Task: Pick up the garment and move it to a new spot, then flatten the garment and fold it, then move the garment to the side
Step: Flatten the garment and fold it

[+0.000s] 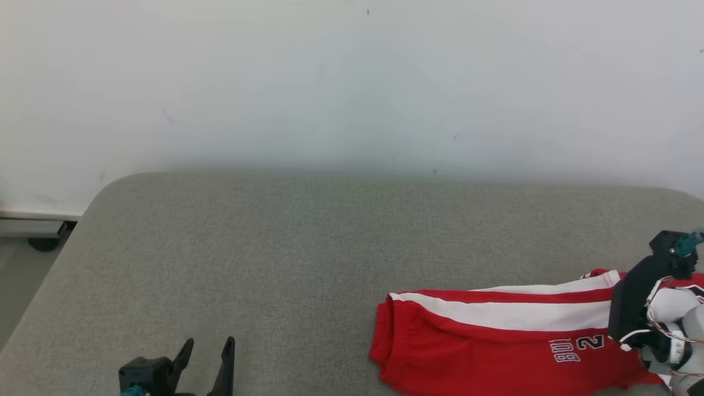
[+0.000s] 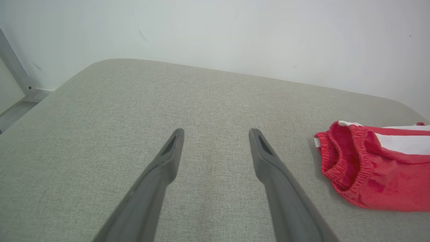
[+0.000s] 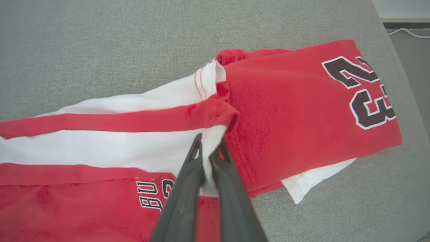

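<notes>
Right jaws pinch a white fold of the crumpled red-and-white garment, while left jaws gape empty.

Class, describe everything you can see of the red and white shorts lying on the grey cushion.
The red shorts look like soft knit, with broad white stripes, a gathered elastic waistband, a dark white-edged 23 and lettering starting BU. They lie loosely folded and rumpled on the grey cushion, towards the robot's right. The right end effector is shut on a white fold at a hem.
</notes>
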`<state>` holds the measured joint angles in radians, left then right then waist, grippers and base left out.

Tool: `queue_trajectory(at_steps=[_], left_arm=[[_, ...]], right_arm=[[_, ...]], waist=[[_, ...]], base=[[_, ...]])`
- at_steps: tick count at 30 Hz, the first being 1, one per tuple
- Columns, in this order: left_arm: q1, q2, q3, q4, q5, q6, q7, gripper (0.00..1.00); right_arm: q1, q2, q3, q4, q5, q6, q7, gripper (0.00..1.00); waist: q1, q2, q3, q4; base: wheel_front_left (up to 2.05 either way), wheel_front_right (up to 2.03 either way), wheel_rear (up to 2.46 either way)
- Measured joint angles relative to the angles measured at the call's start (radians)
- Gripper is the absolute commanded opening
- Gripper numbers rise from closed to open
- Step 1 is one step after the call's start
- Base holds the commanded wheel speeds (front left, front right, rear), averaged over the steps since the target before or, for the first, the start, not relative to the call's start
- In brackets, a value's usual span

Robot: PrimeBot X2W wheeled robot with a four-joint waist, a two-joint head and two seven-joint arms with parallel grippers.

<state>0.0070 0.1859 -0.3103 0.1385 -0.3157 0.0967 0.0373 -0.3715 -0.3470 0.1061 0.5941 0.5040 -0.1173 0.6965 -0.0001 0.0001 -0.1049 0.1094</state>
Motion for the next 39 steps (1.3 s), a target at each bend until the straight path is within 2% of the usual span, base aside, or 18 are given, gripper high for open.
queue_trajectory(at_steps=[7, 11, 20, 23, 28, 39], left_arm=[[0.016, -0.002, -0.019, -0.019, 0.000, 0.000, 0.001, 1.00], [0.032, -0.002, -0.024, -0.024, 0.000, 0.000, 0.004, 1.00], [0.026, -0.017, -0.045, -0.032, 0.000, -0.002, 0.017, 1.00], [0.016, -0.023, -0.055, -0.030, 0.000, -0.009, 0.021, 1.00], [0.005, -0.021, -0.048, -0.028, 0.000, -0.009, 0.021, 1.00], [0.004, -0.023, -0.049, -0.025, 0.000, -0.009, 0.021, 1.00]], right_arm=[[0.051, -0.069, -0.046, -0.131, -0.021, -0.006, 0.040, 0.00], [0.056, -0.069, -0.053, -0.170, -0.023, -0.007, 0.073, 0.00], [-0.012, 0.078, 0.075, -0.236, -0.033, -0.007, 0.145, 0.00], [-0.026, 0.111, 0.116, -0.236, -0.035, -0.007, 0.165, 0.00], [-0.050, 0.209, 0.170, -0.226, -0.035, -0.006, 0.185, 0.00], [-0.050, 0.245, 0.189, -0.164, -0.031, -0.006, 0.201, 0.00]], waist=[[-0.0001, -0.0001, -0.041, -0.022], [-0.0001, 0.0000, -0.042, -0.021], [0.0000, 0.0000, -0.019, -0.008], [0.0000, 0.0000, -0.012, 0.005], [0.0000, 0.0000, -0.001, 0.023], [0.0000, 0.0000, 0.012, 0.037]], base=[[0.00, 0.00, 0.00], [0.00, 0.00, 0.00], [0.00, 0.00, 0.00], [0.00, 0.00, 0.00], [0.00, 0.00, 0.00], [0.00, 0.00, 0.00]])
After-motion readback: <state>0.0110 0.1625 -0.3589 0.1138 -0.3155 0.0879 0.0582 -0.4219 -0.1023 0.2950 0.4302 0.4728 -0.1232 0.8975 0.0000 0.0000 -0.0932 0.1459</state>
